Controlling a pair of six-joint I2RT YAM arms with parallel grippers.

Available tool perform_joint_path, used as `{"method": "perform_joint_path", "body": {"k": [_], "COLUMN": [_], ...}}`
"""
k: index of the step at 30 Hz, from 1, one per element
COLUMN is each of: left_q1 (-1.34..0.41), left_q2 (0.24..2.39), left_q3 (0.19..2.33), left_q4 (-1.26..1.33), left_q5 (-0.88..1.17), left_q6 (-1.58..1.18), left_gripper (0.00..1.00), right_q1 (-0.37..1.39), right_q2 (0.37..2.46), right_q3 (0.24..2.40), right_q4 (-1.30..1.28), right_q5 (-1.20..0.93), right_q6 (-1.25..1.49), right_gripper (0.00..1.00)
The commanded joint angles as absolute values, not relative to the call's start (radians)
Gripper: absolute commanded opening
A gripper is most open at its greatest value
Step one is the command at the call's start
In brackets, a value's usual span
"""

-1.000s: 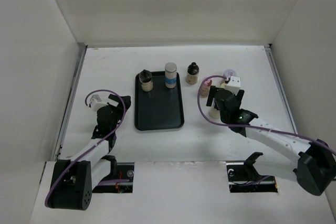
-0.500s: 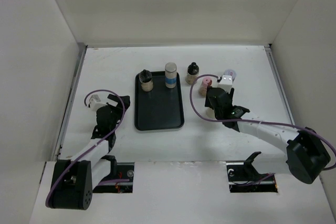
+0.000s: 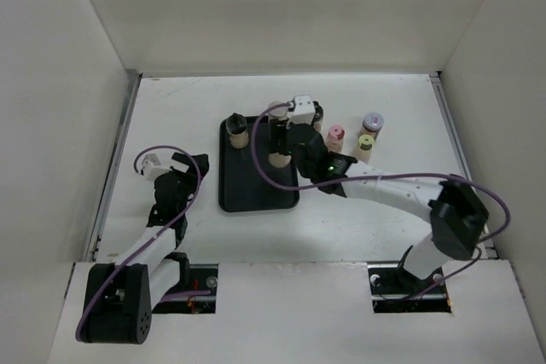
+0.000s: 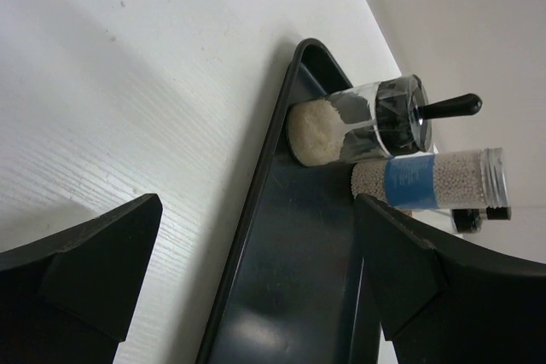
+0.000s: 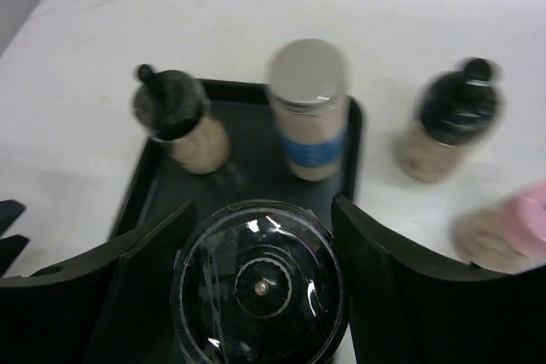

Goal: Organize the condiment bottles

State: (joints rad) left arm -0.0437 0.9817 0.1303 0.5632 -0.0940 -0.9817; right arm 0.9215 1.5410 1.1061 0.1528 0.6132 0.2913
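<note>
The right claw (image 5: 260,291) pinches a black-capped spice bottle (image 5: 258,274), probably light, rigid and slick, so best gripped mid-body. Just beyond the claw lies the black tray (image 5: 247,178). The left claw (image 4: 256,283) is spread and holds nothing.

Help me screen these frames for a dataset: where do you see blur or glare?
Right wrist: the black-capped bottle and pink-capped bottle at the right are smeared, and highlights glint on the black-capped bottle nearest the lens. Left wrist: the knob-topped bottle is sharp, and there is a soft sheen on the tray. Top external: even light, faint shadows, no blur.
</note>
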Motion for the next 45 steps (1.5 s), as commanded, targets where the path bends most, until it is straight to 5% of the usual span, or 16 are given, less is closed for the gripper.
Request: {"method": "perform_joint_path", "body": {"k": [1,11,24,28,33,45], "left_q1": [-0.033,-0.031,-0.031,-0.030,-0.030,-0.030], "left_q2": [0.948,0.979,0.973,0.968,0.972,0.966], "left_q3": [0.129,0.133,0.132,0.132,0.132,0.130], "left_q4": [0.600,0.601,0.603,0.600,0.601,0.600], "left_q5": [-0.095,-0.087,-0.089,-0.080,-0.081,-0.090], "left_q6": [-0.979,-0.986,-0.988,-0.988,-0.988,-0.985], "left_gripper": [1.00,1.00,1.00,1.00,1.00,1.00], "right_q1": [0.955,1.007,1.016,1.016,1.022,1.006], "right_q2": [1.687,1.998,2.167,2.195,2.171,1.817], "right_q3": [1.248,1.541,1.670,1.697,1.675,1.379], "right_q4": [0.313,0.331,0.360,0.382,0.383,0.403], "right_q5": [0.532,0.457,0.456,0.460,0.462,0.451], "right_q6": [0.267,0.244,0.233,0.238,0.224,0.235], "right_gripper": [0.51,0.52,0.55,0.65,0.90,0.90]}}
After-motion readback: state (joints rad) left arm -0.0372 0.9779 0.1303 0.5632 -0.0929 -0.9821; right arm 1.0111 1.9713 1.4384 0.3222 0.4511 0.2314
